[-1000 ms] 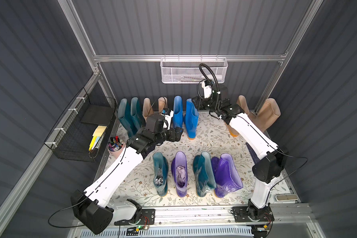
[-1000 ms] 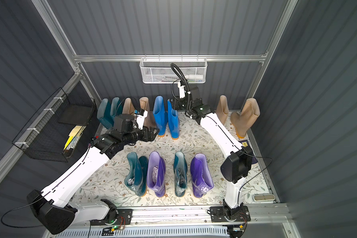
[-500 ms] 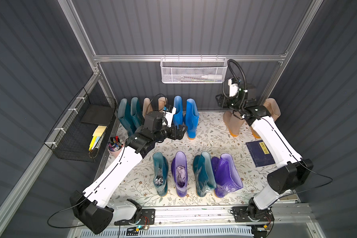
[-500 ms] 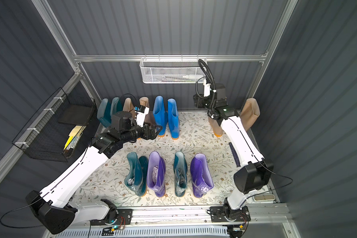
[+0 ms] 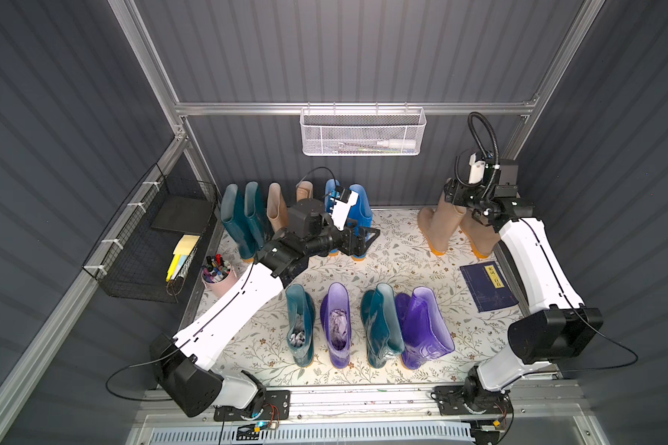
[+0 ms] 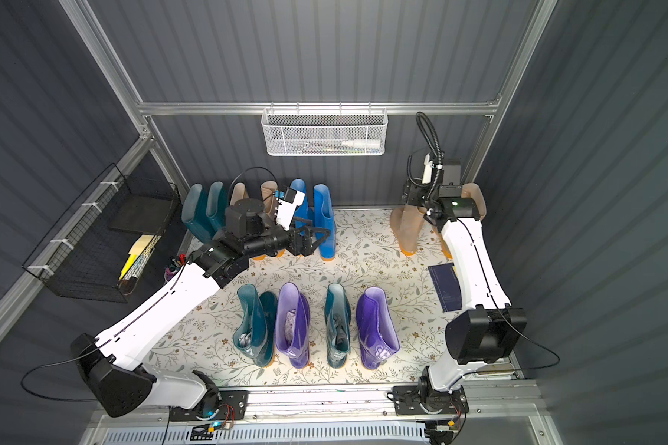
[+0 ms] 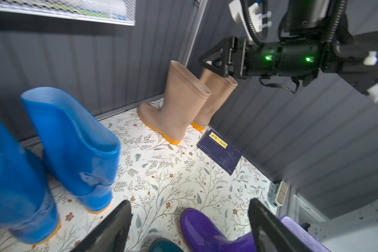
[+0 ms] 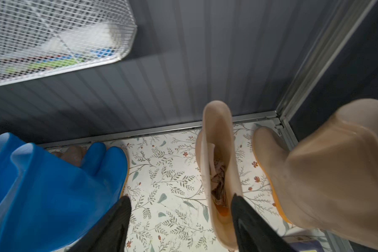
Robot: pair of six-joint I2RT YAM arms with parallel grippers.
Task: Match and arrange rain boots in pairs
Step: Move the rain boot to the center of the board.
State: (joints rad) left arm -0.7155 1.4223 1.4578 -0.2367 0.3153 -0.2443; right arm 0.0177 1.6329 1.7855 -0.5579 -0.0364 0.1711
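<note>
- Reaching to grasp looks like the step in hand: the right gripper (image 8: 180, 197) hangs with jaws wide over a beige boot (image 8: 216, 152), one finger (image 8: 249, 218) just beside its rim, holding nothing.
- That boot stands on the table (image 5: 398, 262) past the mesh basket's (image 5: 361, 133) right-arm end, close beside its beige partner (image 8: 327, 174).
- Bring the open fingers onto the rim and close on it.
- The left gripper (image 7: 189, 201), jaws wide and empty, hovers below the basket by the blue boots (image 7: 74, 141).
</note>
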